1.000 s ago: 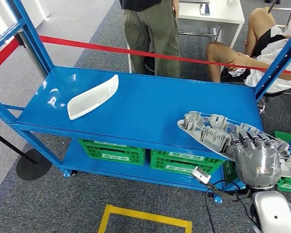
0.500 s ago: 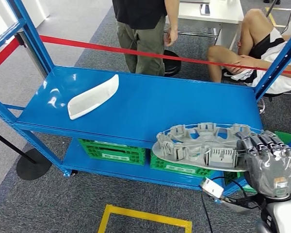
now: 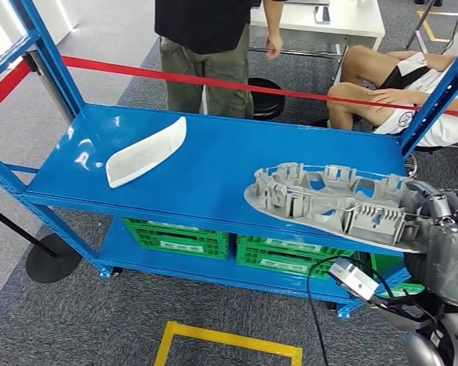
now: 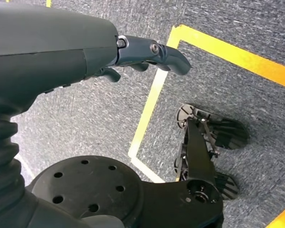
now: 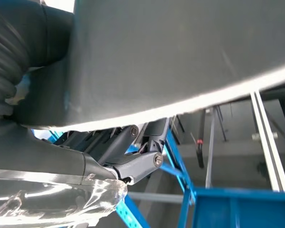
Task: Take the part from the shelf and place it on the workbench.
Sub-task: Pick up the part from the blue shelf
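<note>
Part lifted, not yet delivered.
Right hand [image 3: 446,236] grasps the grey ribbed part [image 3: 330,204] above the blue shelf [image 3: 215,171] at lower right; left hand [image 4: 98,42] hangs released; carrying and placing remain.

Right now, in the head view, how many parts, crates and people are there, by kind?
Grey ribbed part, held by the right hand: 1
White curved part lying on the blue shelf: 1
Green crates at least partly visible under the shelf: 3, at and
People behind the red tape: 2, one standing, one seated
Total: 7
</note>
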